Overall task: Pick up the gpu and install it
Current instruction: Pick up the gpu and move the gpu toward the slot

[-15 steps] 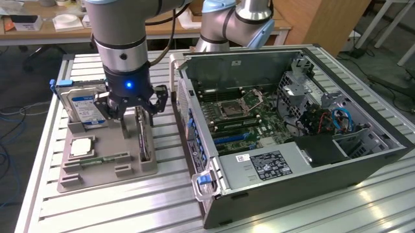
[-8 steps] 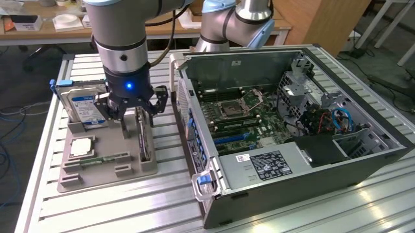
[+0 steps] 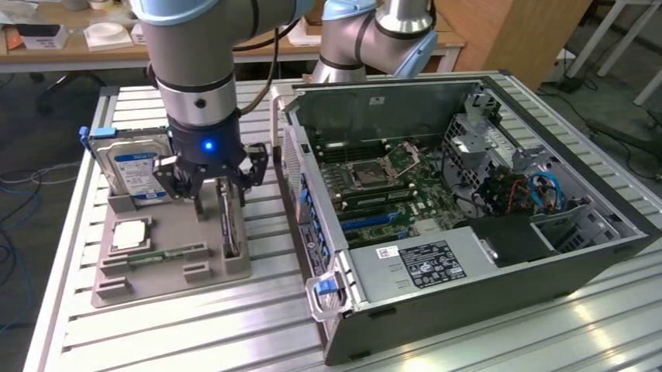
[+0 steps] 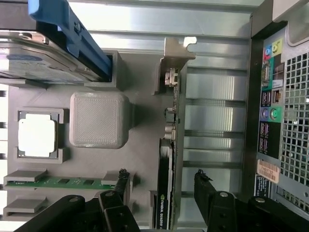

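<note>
The gpu (image 3: 229,226) stands on its long edge in a slot of the grey holder tray (image 3: 155,280), its silver end bracket (image 4: 175,55) at one end. In the wrist view the gpu (image 4: 169,140) runs as a thin strip with its black heatsink side showing a green logo. My gripper (image 3: 219,198) hangs just above it, open. Its black fingers (image 4: 206,189) straddle the card, one on each side and apart from it, and nothing is held. The open computer case (image 3: 579,256) lies to the exterior view's right, with blue and black slots (image 3: 373,219) on the motherboard.
On the same tray stand a silver hard drive with a blue label (image 3: 135,167), a square processor chip (image 3: 129,232) and a narrow green memory stick (image 3: 166,254). The case's rear port panel (image 4: 270,111) is close beside the tray. A second arm (image 3: 373,39) stands behind the case.
</note>
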You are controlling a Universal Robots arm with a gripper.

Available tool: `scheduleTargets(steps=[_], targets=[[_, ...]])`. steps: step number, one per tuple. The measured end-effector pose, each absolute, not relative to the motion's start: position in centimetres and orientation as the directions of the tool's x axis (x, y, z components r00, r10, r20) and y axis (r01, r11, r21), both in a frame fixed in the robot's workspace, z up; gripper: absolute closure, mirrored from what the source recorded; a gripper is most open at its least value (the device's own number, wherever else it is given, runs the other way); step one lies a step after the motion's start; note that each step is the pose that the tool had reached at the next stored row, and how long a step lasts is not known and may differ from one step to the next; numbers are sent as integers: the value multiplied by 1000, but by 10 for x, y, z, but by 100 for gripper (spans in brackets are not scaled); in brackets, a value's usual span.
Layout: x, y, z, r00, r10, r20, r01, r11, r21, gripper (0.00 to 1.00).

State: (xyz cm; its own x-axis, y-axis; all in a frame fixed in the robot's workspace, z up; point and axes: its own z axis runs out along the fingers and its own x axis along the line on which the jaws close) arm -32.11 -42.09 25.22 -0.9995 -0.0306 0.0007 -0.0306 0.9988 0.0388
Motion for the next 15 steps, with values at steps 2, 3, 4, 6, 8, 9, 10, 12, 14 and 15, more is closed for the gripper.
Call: scheduleTargets(steps=[2, 3, 4, 6, 8, 9, 10, 12, 14, 15], targets=[[-321, -421, 249, -999, -37, 1, -37, 999, 39, 35], [-321, -421, 247, -999, -37, 1, -37, 999, 39, 35], [-321, -421, 245, -999, -37, 1, -37, 999, 39, 35], [-321, -421, 241, -999, -37, 1, -37, 999, 39, 35], [-321, -421, 239, -1000, -30, 1, -30, 999, 39, 35], [-321, -421, 238, -1000, -21, 1, -21, 999, 39, 35], [-321, -421, 237, -1000, -10, 1, -10, 999, 39, 35], [-321, -421, 237, -1000, -3, 1, -3, 999, 39, 35], [-321, -421, 237, -1000, -3, 1, -3, 999, 39, 35], [-321, -421, 237, -1000, -3, 1, -3, 999, 39, 35]])
